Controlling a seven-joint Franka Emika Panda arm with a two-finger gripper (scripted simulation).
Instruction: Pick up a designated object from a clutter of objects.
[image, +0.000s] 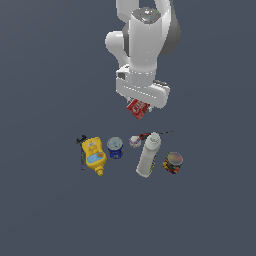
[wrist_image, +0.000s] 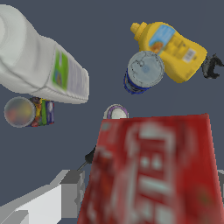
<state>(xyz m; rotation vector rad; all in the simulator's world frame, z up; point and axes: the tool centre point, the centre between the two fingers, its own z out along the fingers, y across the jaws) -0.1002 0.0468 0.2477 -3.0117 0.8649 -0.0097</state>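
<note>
Gripper (image: 140, 106) clamped on the red box (image: 137, 108), held above the clutter; its fingertips show on either side of the box. Below lie the white bottle (image: 148, 154), yellow bottle (image: 94, 155), blue-lidded cup (image: 115, 147) and multicoloured can (image: 174, 162); lettering blurred.

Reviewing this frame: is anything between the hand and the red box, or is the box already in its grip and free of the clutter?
Nothing visible stands between them. The hand is shut on the red box, held above the floor and apart from the clutter. The white bottle, yellow bottle and blue-lidded cup lie below, none touching the box.
</note>
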